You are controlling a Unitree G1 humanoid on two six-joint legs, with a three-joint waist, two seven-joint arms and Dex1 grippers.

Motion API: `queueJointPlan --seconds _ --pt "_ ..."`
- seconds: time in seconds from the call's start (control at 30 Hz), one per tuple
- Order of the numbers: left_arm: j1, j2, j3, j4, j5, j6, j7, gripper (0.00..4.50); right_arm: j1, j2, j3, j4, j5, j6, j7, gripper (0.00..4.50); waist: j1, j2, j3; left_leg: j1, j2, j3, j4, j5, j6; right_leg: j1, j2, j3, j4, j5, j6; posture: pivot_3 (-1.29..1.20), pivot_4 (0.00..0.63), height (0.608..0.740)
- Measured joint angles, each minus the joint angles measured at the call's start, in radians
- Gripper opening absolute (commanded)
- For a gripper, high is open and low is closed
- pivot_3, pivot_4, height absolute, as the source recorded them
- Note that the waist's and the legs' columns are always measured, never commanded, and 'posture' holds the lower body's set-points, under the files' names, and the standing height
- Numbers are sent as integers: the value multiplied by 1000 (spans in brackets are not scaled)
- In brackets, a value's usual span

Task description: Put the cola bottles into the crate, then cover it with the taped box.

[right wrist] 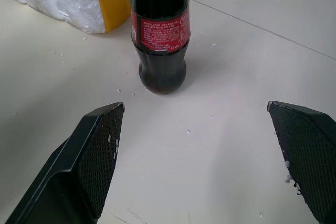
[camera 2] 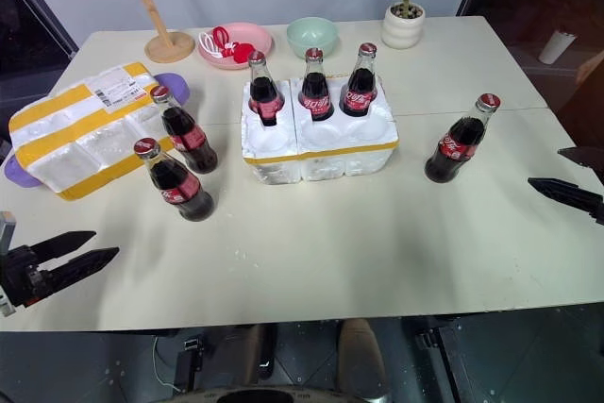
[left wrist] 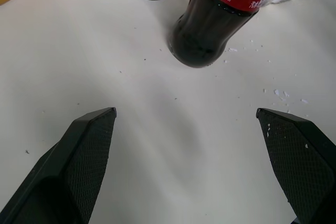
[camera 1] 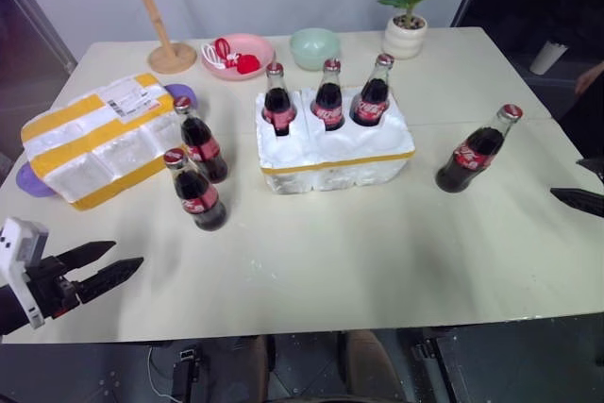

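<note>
Foam crate (camera 1: 335,153) half loaded: three cola bottles (camera 1: 329,96) stood in its back wells, front wells free.
Left claw (camera 1: 104,264) and right claw (camera 2: 566,193) gaped wide, empty, each facing a loose bottle on the bench (camera 1: 377,252); taped box (camera 1: 99,139) waited left, clear of loading.

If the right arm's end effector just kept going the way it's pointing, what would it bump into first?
Most likely the lone cola bottle standing on the table to the right of the crate. It stands just left of centre ahead of the open right end effector, with bare table between, so it might only graze.
</note>
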Motion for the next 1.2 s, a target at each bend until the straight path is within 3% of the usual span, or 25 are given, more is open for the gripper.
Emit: queueJointPlan --seconds 0.67,0.9,1.03,1.2 --pt "-51 10 -17 35 7 -21 14 4477 19 8 0 -2 2 2 -19 4500 0 0 0 0 0 0 0 0 0 0 0 0 0 0 0 0 150 739" --pt "-142 24 -46 44 -13 -14 4 4477 -36 10 -1 -8 42 88 -13 4500 1 0 0 0 0 0 1 0 0 1 0 0 2 0 0 0 150 739" --pt "-269 72 -119 47 -38 -8 -10 4477 -81 -28 -8 -148 151 251 52 4500 0 2 0 0 0 0 2 0 0 1 0 0 2 0 0 0 150 739" --pt "-391 64 -273 83 -12 -28 -16 4477 -67 -46 -32 -348 250 395 83 4500 3 1 0 0 0 -1 2 0 0 1 1 0 3 0 1 0 150 739"
